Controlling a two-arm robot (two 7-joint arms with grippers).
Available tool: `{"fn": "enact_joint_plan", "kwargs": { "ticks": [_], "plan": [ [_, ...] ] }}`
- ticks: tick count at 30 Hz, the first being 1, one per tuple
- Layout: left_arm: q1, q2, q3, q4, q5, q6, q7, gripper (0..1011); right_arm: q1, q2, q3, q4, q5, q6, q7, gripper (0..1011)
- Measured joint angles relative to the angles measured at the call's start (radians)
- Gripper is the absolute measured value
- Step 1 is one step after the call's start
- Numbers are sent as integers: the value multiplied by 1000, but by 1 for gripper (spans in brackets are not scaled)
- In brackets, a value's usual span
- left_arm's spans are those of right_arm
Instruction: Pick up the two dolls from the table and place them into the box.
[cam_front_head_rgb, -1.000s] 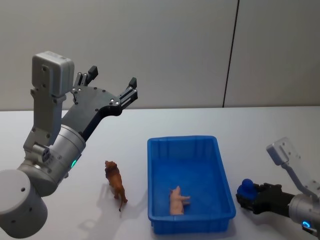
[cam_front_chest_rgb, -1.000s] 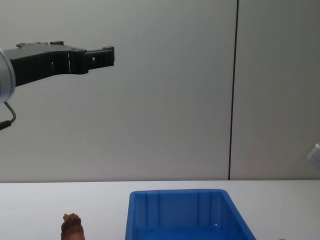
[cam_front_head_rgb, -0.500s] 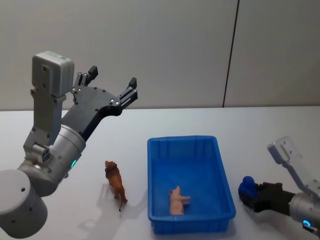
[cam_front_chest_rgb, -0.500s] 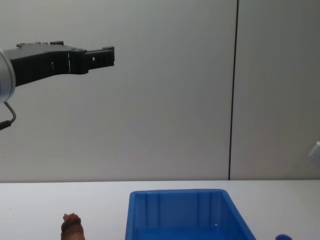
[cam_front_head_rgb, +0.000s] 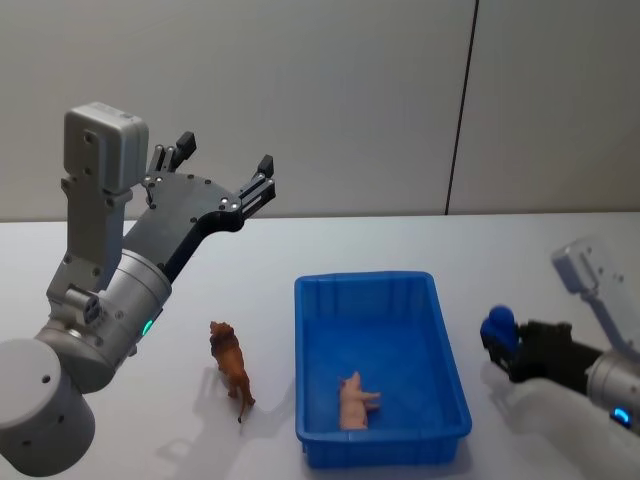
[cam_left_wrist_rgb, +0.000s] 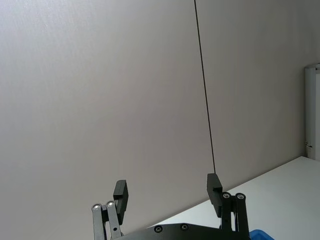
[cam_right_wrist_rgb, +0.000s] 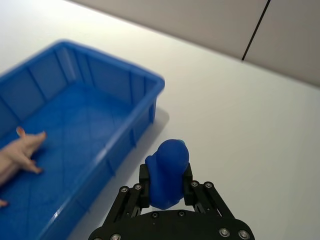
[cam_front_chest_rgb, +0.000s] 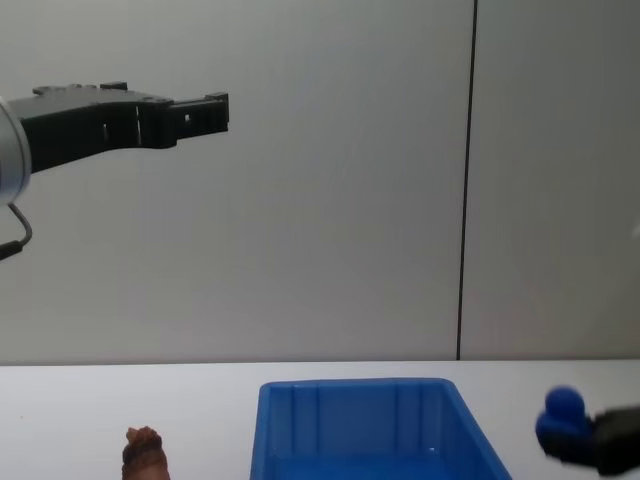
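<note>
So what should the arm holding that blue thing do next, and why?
Probably carry it leftward until it hangs above the box. The right end effector is shut on a blue figure, just right of the box. A pink doll already lies inside; the brown doll stands on the table. The left end effector is raised, open.

A plain pale-grey panelled wall (cam_front_head_rgb: 330, 100) rises behind the far edge of the wide white table (cam_front_head_rgb: 520, 250). A thin dark vertical seam (cam_front_head_rgb: 461, 110) splits the wall right of its middle and runs down to the table's far edge. The light is soft and even, with only faint shadows on the tabletop.
</note>
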Motion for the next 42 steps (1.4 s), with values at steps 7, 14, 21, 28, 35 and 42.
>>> {"fn": "enact_joint_plan", "kwargs": {
  "ticks": [7, 14, 21, 28, 35, 42],
  "plan": [
    [0, 0, 0, 0, 0, 0, 0, 1001, 22, 2, 9, -47, 14, -35, 19, 310],
    [0, 0, 0, 0, 0, 0, 0, 1001, 58, -3, 11, -78, 29, -51, 73, 271],
    [0, 0, 0, 0, 0, 0, 0, 1001, 92, -13, 2, -84, 42, -30, 140, 232],
    [0, 0, 0, 0, 0, 0, 0, 1001, 116, -23, -12, -76, 48, 22, 198, 194],
    [0, 0, 0, 0, 0, 0, 0, 1001, 135, -34, -34, -49, 47, 87, 249, 151],
    [0, 0, 0, 0, 0, 0, 0, 1001, 149, -48, -58, -7, 39, 143, 294, 143]
  ]
}}
